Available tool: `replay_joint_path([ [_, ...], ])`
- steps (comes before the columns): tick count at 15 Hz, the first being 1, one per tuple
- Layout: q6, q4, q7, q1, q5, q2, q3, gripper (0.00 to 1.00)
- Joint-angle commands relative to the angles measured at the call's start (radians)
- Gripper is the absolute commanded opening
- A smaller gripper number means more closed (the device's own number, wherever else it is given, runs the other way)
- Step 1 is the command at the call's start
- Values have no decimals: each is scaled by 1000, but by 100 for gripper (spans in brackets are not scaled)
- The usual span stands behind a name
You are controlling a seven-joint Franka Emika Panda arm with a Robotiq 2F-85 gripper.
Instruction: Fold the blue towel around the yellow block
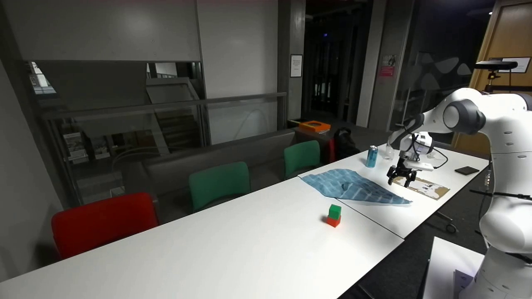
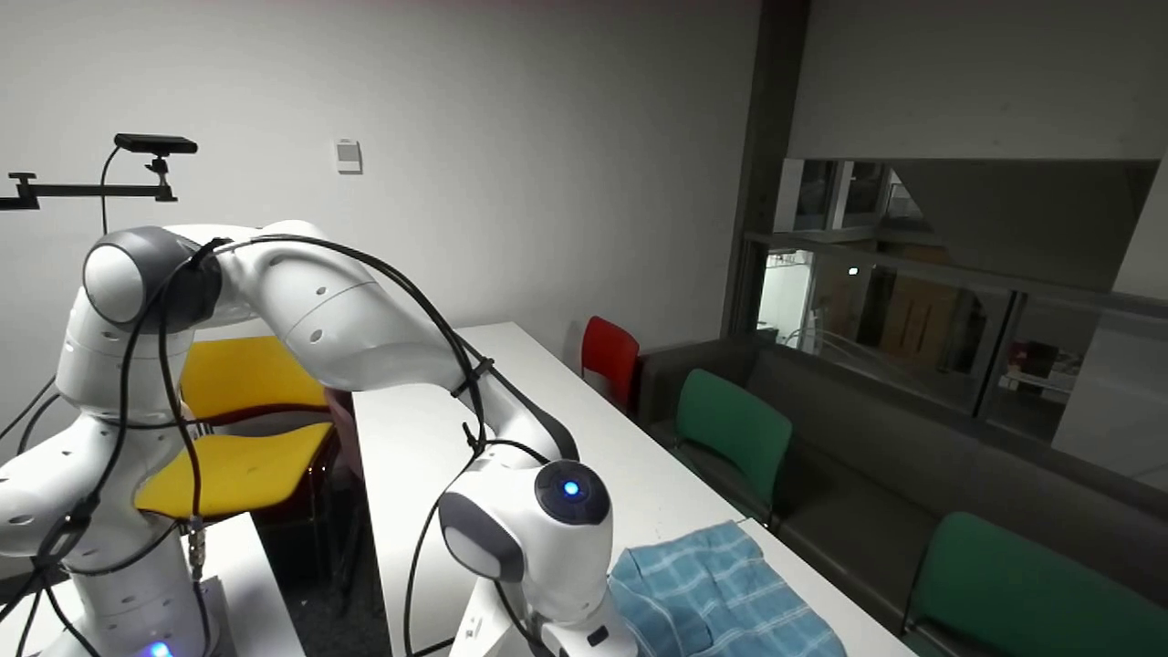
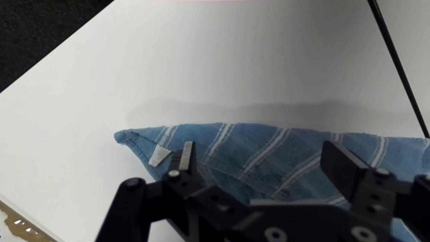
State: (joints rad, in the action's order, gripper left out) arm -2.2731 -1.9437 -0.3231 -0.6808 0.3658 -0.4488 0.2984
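The blue towel lies on the white table, partly folded over into a roughly triangular shape with a small raised bump near its middle. It also shows in an exterior view, partly behind the arm, and in the wrist view, with a white label near its pointed corner. The yellow block is not visible in any view. My gripper is open and empty, beside the towel's right side in that exterior view. In the wrist view the spread fingers appear over the towel, apart from each other with nothing between them.
A green block sits on a red block in front of the towel. A blue can and a clear bottle stand behind. A brown-and-white board lies under the gripper; a dark flat object lies farther right.
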Motion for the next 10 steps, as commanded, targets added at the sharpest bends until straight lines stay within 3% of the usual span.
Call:
replay_joint_path([
  [1,27,74,-102,-83,53,-60,-53,100],
  [10,19,183,-209,-228,55,-194,-165,100],
])
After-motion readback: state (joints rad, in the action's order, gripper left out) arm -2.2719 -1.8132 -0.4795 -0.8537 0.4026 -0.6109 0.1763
